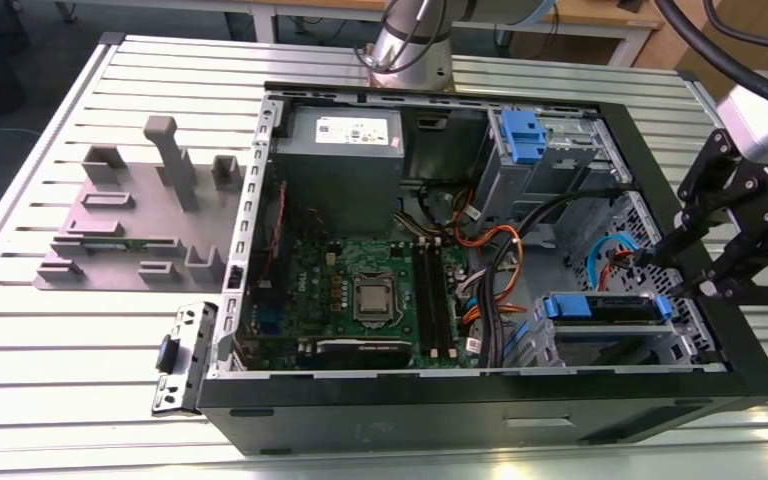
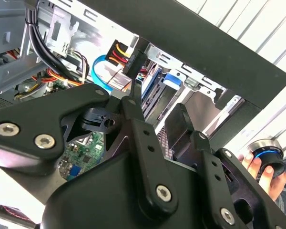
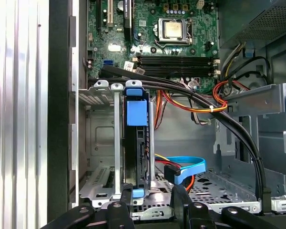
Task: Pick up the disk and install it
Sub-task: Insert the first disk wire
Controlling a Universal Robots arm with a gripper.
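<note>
We see an open computer case lying on a ribbed metal worktop, its motherboard facing up. The claw hangs at the exterior view's right, over the case's edge by the drive bays. In both wrist views its black fingers stand apart with nothing between them, so we read the claw as open and holding nothing.

The disk sits in the drive cage at the near right corner of the case in the exterior view, its blue caddy front showing. In the first wrist view the disk stands on edge in a slot of that cage, the blue tab at its end, and the claw's fingertips lie just beside the cage's rim, not touching the disk as far as we can tell. A blue data cable and a bundle of orange, red and yellow wires lie close to the cage, and a thick black cable arcs over them.

A second blue-handled caddy sits in the upper bay beside the grey power supply. On the worktop at the exterior view's left we see a grey fixture and a metal bracket. In the second wrist view a person's fingers rest beside a round black knob with a blue ring.
</note>
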